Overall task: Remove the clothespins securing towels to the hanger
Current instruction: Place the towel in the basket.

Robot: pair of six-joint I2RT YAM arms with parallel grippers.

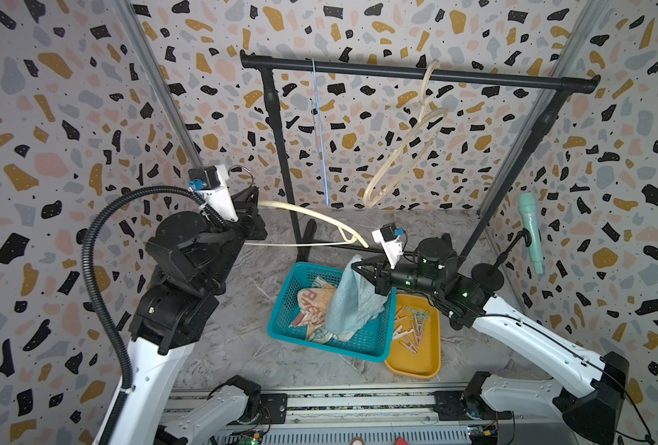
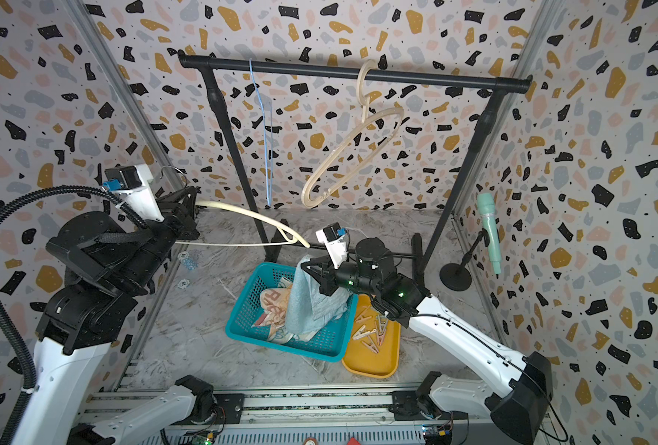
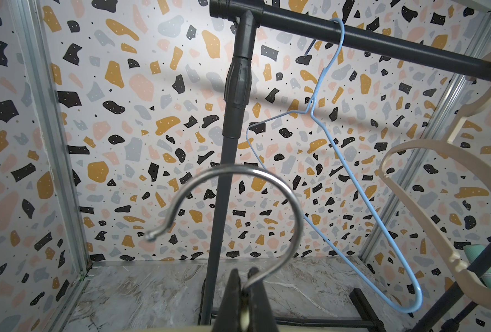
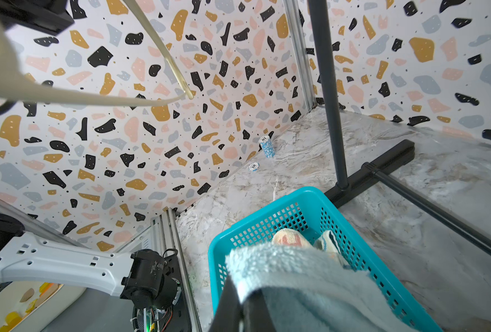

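Near the front edge of the marble worktop (image 1: 235, 331), small pastel plastic clothespins (image 1: 412, 325) lie loose in a shallow yellow tray (image 1: 412, 371) beside a teal perforated basket (image 1: 287, 308) holding an orange-striped towel (image 1: 312, 300). The right gripper (image 1: 356, 266) pinches a light-blue terry towel (image 1: 352, 304) drooping into that basket; the left gripper (image 1: 253, 204) clamps a cream plastic hanger (image 1: 312, 219).

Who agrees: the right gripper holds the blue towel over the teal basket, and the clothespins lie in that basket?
Only the clothespins are wrong: both top views show them in the yellow tray beside the teal basket. The rest stands.
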